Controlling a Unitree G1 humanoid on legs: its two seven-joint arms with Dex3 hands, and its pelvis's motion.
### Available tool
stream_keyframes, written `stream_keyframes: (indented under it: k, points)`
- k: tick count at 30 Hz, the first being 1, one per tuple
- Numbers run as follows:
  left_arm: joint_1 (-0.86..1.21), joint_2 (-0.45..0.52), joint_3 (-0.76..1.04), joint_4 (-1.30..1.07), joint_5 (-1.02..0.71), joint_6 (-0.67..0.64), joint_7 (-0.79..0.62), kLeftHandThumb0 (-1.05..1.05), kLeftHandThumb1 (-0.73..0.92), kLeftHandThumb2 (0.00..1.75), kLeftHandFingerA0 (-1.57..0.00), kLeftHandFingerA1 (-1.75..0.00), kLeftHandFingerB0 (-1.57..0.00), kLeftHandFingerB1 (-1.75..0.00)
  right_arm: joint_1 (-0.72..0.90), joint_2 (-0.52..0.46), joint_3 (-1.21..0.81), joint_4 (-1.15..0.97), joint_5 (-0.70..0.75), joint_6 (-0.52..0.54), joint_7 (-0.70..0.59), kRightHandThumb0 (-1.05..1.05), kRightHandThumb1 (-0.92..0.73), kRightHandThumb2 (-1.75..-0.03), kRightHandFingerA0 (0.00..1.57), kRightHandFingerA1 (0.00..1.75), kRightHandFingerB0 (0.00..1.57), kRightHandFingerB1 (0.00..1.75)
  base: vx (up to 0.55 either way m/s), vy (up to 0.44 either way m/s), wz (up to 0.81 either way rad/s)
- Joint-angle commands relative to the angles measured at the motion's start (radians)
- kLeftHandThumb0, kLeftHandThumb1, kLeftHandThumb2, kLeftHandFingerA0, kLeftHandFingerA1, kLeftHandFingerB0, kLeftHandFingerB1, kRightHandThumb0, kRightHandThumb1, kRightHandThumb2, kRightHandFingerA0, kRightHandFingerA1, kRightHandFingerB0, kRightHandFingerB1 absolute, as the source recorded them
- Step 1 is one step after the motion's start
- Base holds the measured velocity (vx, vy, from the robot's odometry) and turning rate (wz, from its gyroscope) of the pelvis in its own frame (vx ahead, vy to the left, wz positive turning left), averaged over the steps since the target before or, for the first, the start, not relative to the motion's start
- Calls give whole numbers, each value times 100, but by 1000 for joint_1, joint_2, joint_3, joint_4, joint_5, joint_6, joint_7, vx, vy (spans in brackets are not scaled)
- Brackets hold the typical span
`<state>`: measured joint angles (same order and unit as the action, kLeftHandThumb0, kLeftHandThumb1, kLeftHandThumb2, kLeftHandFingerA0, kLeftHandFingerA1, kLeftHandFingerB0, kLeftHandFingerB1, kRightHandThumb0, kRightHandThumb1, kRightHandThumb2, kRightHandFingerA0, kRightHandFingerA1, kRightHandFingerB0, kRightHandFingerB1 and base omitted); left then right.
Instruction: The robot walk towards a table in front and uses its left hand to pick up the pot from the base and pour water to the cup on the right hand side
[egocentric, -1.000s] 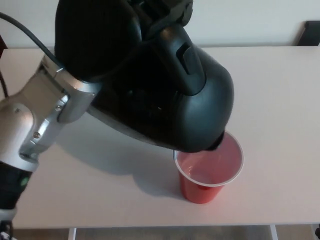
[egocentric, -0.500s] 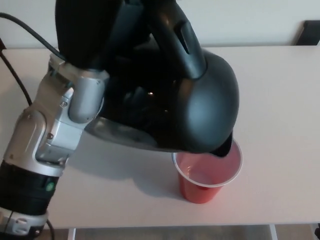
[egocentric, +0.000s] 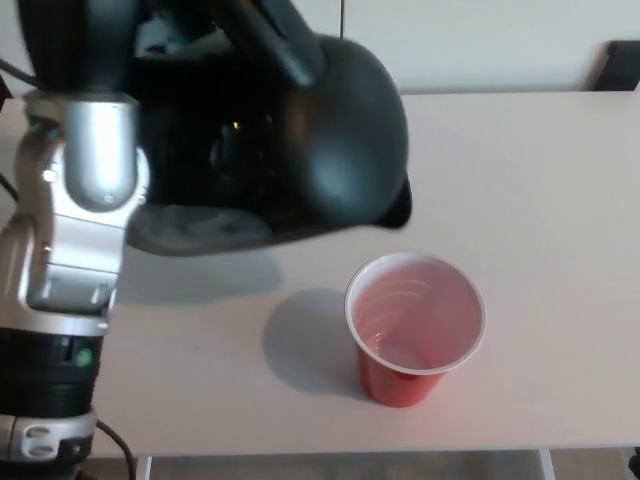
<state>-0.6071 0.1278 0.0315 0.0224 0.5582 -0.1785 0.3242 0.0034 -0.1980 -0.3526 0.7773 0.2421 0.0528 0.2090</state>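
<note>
We carry the rigid, water-heavy black pot (egocentric: 300, 130), best held by its handle, grasped in our left robot hand (egocentric: 75, 40) above the desk (egocentric: 540, 170), left of the light red cup (egocentric: 415, 330).

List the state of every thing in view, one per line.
Pot: held up off the table, tilted with its spout toward the cup, clear of the rim.
Cup: upright on the table, open, uncovered; contents hard to tell.
Left robot hand: up at the pot's handle side, grip hidden.
Table: bears only the cup.
</note>
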Motion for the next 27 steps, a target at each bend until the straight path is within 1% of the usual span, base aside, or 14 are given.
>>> stream_keyframes:
  k: [1,2,6,9,10,13,14,15,20,21,23,24,25,27]
  points:
    - [-86,-82,563,95,-875,595,-142,-5,63,56,-79,-175,-54,-160,3,-10,-3,30,-1,-25,1,-39,-53,-70,37,48,36,44,0,0,0]
    - [-79,-82,582,107,-890,599,-143,-5,65,56,-76,-175,-44,-156,6,-7,-4,23,2,-19,-1,-39,-53,-70,38,49,37,45,0,0,0]
    - [-71,-81,597,116,-887,603,-158,-6,65,56,-77,-175,-52,-160,3,-2,-11,17,11,-3,-7,-38,-52,-70,38,49,38,45,0,0,0]
    - [-25,-111,627,118,-908,620,-159,-5,67,56,-77,-175,-40,-157,8,-1,-7,15,5,-12,-6,-37,-53,-70,39,50,40,46,0,0,0]
    - [-20,-116,629,116,-909,623,-159,-11,53,77,-117,-150,-65,-118,7,-1,-7,16,6,-11,-5,-38,-53,-70,39,50,39,46,0,0,0]
    - [-19,-123,641,113,-905,636,-164,-11,53,77,-117,-150,-65,-118,5,-1,-8,19,8,-10,-3,-38,-53,-70,39,50,39,46,0,0,0]
    - [-1,-141,646,119,-905,630,-162,-8,52,76,-121,-153,-69,-122,6,2,-9,14,9,-8,-8,-32,-56,-56,43,44,43,39,0,0,0]
    - [31,-171,652,127,-908,620,-161,-3,63,60,-80,-175,-43,-165,8,5,-10,3,9,-5,-16,-32,-56,-56,43,44,43,39,0,0,0]
    - [54,-191,659,125,-896,616,-187,-1,64,59,-79,-175,-46,-170,7,1,-6,-2,5,-4,-13,-32,-57,-57,43,44,43,38,0,0,0]
    - [58,-199,662,133,-895,613,-188,-4,52,74,-121,-154,-81,-130,3,-2,-4,1,2,-6,-12,-34,-58,-57,43,44,39,37,0,0,0]
    - [64,-209,671,156,-893,608,-196,-4,51,74,-119,-152,-79,-129,-4,-5,-4,8,1,-7,-13,-34,-57,-57,45,45,39,37,0,0,0]
    - [65,-209,673,163,-889,612,-203,-5,53,74,-122,-156,-78,-131,-5,-4,-6,5,3,-5,-15,-41,-49,-71,40,51,36,46,0,0,0]
    - [65,-208,675,171,-883,617,-208,-5,52,74,-122,-156,-79,-131,-5,-3,-8,-2,6,-2,-18,-34,-56,-57,45,45,40,38,0,0,0]
    - [61,-209,682,179,-879,621,-210,-6,51,74,-121,-154,-79,-130,-6,-4,-8,3,4,-7,-17,-34,-57,-57,45,45,40,37,0,0,0]
